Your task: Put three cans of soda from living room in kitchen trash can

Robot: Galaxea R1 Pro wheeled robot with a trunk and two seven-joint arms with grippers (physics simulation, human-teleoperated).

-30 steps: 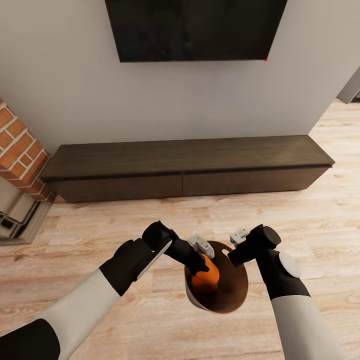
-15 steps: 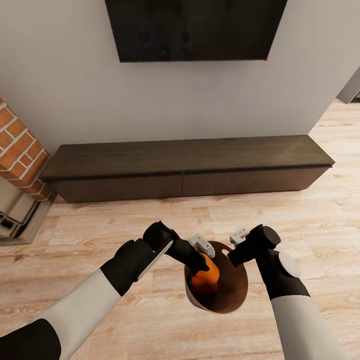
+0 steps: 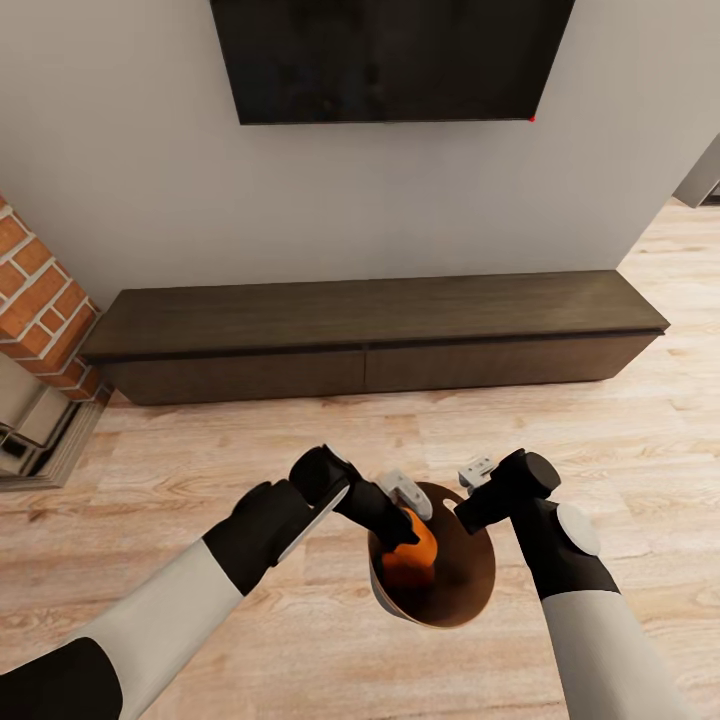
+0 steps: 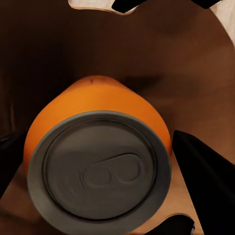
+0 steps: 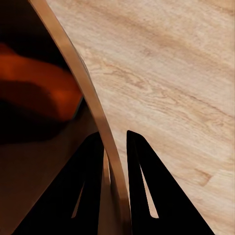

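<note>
The trash can (image 3: 455, 590) hangs above the wood floor, tilted toward me, its coppery-brown inside showing. My right gripper (image 3: 468, 517) is shut on its rim; in the right wrist view the two black fingers (image 5: 90, 186) clamp the thin bin wall (image 5: 73, 63) between them. My left gripper (image 3: 404, 536) is shut on the orange soda can (image 3: 417, 548), which sits inside the bin's mouth. The left wrist view shows that can's grey top (image 4: 98, 169) end-on, with a black finger (image 4: 205, 171) on each side. The other two cans are out of view.
A long dark low cabinet (image 3: 370, 335) runs along the wall ahead, under the wall TV (image 3: 390, 55). The brick fireplace (image 3: 35, 300) stands at the left. Light wood floor (image 3: 640, 440) spreads around me, with an opening at the far right (image 3: 705, 180).
My left arm has eased slightly right and down, sinking the orange can a little deeper into the bin. The right arm and bin have barely moved.
</note>
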